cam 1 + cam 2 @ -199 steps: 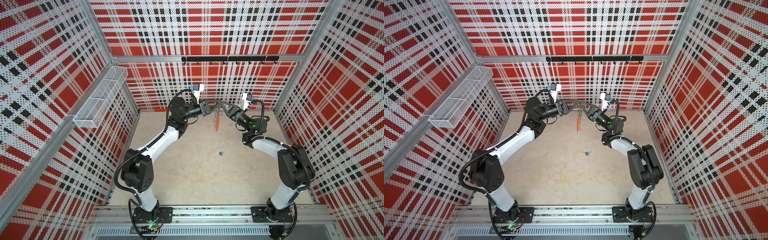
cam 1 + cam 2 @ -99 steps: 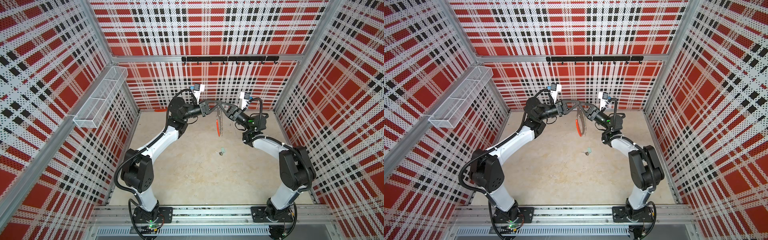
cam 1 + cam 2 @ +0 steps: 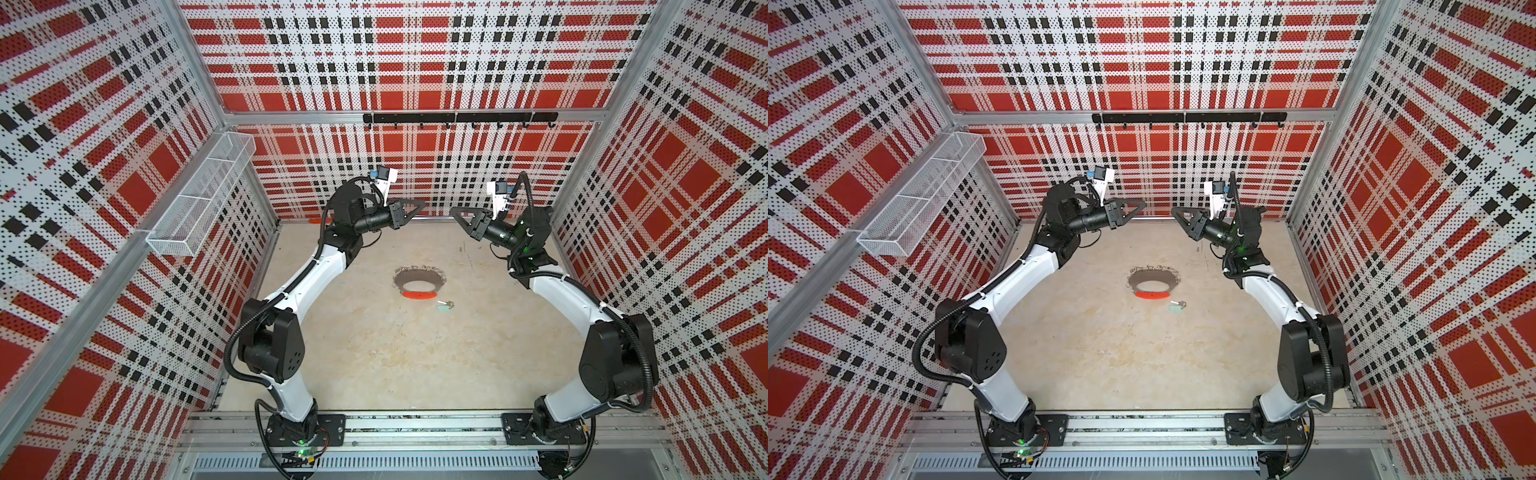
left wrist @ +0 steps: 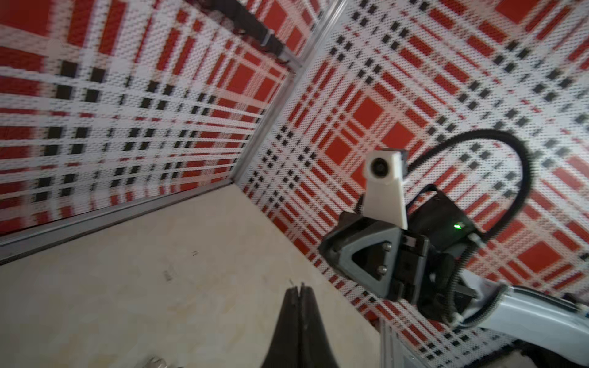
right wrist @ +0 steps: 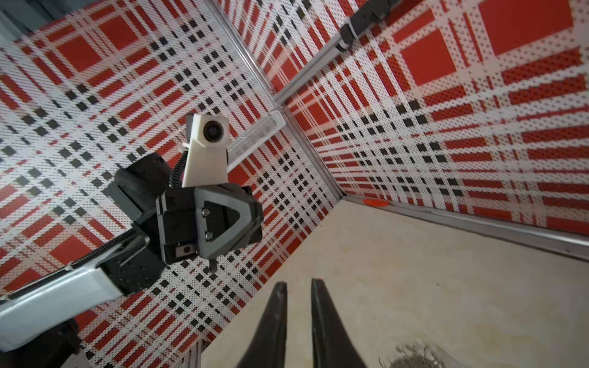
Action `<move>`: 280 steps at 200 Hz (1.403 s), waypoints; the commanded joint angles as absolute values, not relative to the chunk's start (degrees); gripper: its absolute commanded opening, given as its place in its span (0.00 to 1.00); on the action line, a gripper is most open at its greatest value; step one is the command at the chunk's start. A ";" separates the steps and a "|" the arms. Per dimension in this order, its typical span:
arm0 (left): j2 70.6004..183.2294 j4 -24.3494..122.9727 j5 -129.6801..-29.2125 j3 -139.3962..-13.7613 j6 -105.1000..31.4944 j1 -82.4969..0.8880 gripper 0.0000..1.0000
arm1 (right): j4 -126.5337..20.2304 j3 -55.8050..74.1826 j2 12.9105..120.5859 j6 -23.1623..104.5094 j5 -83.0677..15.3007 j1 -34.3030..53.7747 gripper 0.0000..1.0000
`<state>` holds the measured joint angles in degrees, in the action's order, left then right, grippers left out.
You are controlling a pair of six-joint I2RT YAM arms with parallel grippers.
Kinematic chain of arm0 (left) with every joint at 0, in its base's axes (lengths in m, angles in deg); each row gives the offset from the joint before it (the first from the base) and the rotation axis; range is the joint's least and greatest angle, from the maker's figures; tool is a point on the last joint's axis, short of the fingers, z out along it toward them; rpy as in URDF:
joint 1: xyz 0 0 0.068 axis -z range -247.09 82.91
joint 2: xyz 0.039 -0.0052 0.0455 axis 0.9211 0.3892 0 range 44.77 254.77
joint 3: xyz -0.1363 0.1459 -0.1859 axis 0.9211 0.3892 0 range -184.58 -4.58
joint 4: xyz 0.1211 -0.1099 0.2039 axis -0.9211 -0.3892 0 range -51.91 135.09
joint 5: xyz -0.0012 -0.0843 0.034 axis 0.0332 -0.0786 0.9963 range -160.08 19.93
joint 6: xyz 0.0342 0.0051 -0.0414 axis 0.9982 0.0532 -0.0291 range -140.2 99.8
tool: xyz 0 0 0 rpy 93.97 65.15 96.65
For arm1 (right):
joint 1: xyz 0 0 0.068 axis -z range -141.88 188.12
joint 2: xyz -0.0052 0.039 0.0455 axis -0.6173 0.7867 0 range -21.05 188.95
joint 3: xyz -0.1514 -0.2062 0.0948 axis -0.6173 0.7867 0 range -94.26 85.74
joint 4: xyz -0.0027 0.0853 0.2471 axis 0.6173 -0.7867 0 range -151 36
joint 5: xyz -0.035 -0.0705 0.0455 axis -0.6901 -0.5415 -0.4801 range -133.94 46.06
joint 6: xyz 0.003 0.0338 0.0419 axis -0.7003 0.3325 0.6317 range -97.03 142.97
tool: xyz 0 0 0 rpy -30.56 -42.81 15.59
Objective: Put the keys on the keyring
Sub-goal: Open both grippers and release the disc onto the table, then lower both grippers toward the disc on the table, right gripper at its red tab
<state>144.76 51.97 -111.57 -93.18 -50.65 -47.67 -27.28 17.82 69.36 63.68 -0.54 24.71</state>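
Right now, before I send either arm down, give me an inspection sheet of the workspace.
Surface: beige table, faintly stained.
Job's things: keyring lying flat mid-table, its orange arc on the near side; keys loose close beside that arc, not on the ring.
Clutter: small orange strip at the foot of the back wall.
Pincers: left pincer shut, empty; right pincer slightly open, empty; both raised, facing each other.
Cables: black hoses along both arms, clear of the ring.
Surroundings: plaid perforated walls; wire basket on the left wall; hook rail on the back wall.
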 commanded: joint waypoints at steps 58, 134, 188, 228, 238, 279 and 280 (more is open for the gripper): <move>139.92 44.11 -83.60 -77.20 -49.20 -50.31 0.11 | -44.77 13.85 82.28 50.91 -12.87 20.26 0.24; 140.15 53.12 -81.34 -59.86 -57.90 -52.15 0.13 | -58.07 4.23 97.38 42.40 -13.25 15.84 0.32; 143.58 60.96 -82.82 -54.15 -64.80 -51.78 0.15 | -55.76 8.48 98.89 44.14 -14.67 14.86 0.34; 144.46 62.25 -83.35 -54.14 -67.26 -52.44 0.15 | -53.28 10.62 101.09 45.60 -15.20 12.26 0.34; 144.20 61.99 -83.30 -53.98 -67.06 -52.48 0.15 | -52.96 10.75 101.12 45.78 -15.32 11.50 0.34; 142.39 62.11 -83.43 -51.45 -66.73 -55.25 0.15 | -52.05 11.81 100.12 48.11 -15.73 8.75 0.34; 142.32 62.13 -83.43 -51.35 -66.75 -55.28 0.15 | -52.02 11.91 100.09 48.20 -15.73 8.71 0.34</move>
<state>144.04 60.91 -83.31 -53.61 -66.50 -53.58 -53.93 11.05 100.77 46.61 -15.42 10.07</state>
